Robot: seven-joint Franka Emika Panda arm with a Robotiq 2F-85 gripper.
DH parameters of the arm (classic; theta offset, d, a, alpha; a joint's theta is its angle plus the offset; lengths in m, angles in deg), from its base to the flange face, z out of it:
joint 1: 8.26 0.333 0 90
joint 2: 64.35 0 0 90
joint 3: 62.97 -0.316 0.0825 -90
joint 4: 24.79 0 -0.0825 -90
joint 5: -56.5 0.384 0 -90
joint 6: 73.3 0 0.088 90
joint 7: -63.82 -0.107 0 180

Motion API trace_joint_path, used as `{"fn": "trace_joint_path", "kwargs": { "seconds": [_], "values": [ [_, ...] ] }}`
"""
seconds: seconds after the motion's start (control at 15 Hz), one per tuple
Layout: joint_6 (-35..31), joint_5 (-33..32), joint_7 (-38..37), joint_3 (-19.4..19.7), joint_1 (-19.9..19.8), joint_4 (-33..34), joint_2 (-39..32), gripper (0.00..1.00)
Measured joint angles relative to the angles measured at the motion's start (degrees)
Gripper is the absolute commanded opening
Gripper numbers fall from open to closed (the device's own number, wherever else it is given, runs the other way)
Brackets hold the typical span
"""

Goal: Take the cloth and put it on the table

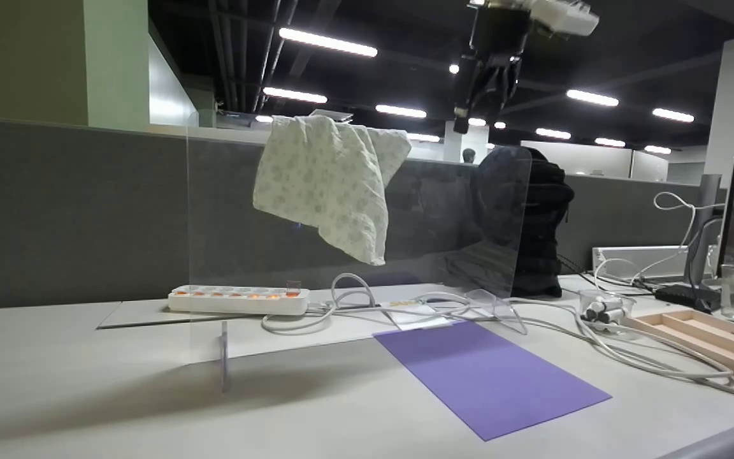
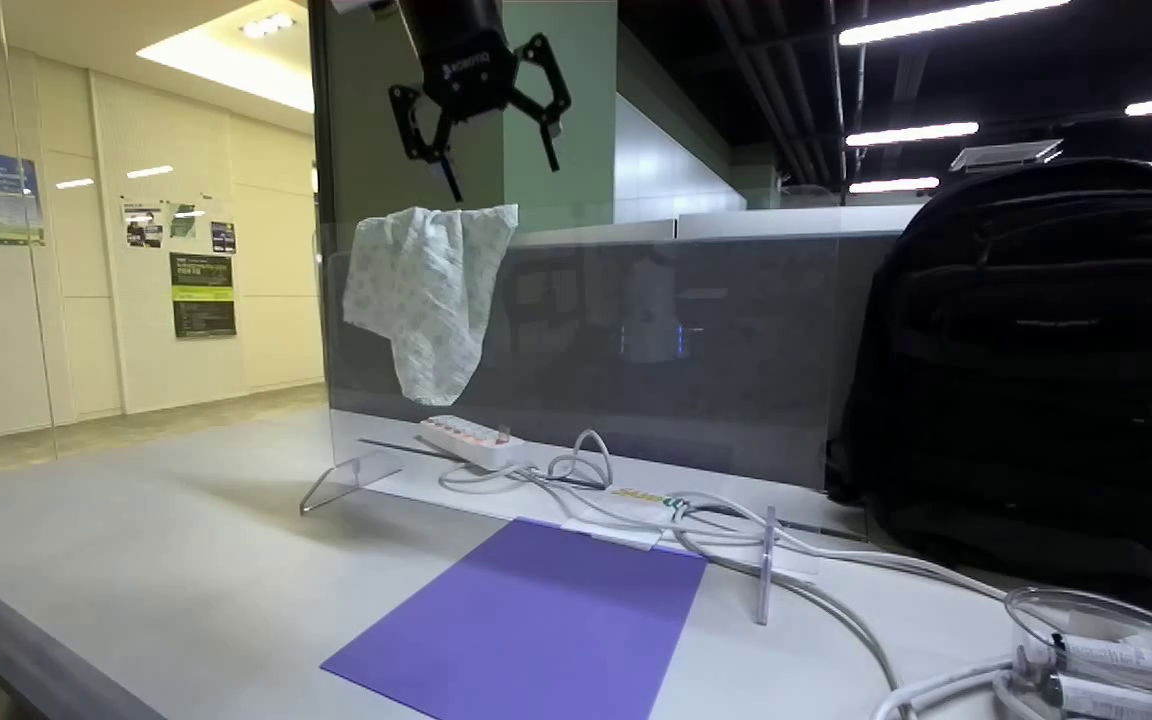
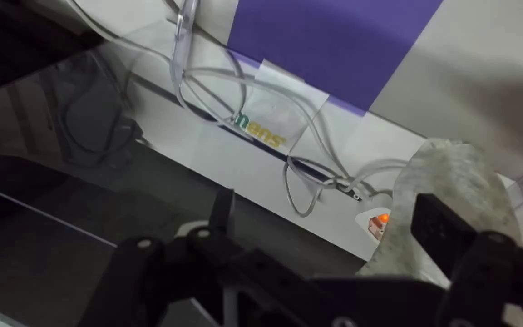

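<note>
Cloth up high, not picked yet

We see it draped over the top edge of the clear panel, left of ctr in both exterior views; its own weight prob. keeps it there, leaving a raised fold to pinch. In an exterior view the gripper hangs right of the cloth, apart; fingers spread wide, nothing betw. them, presumably so they can straddle that fold. Table below, per the task, is where we'd want it.
</note>
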Motion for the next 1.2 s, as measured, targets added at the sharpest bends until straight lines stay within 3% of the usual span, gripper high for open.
{"fn": "trace_joint_path", "kwargs": {
  "seconds": [0.2, 0.53, 0.73, 0.93, 1.2],
  "values": [
    [-6.7, -0.7, -2.6, -1.1, -0.1, 1.0, -7.6, 1.0],
    [-7.0, 0.1, -3.2, -1.1, -0.3, 1.7, -8.2, 1.0],
    [-8.0, 6.1, -3.1, -1.2, 1.5, 0.5, -8.9, 1.0],
    [-8.0, 15.7, -1.3, -1.2, 6.1, -0.1, -9.3, 1.0],
    [-8.0, 17.2, -1.1, -0.9, 7.3, -0.1, -9.3, 1.0]
  ]
}}
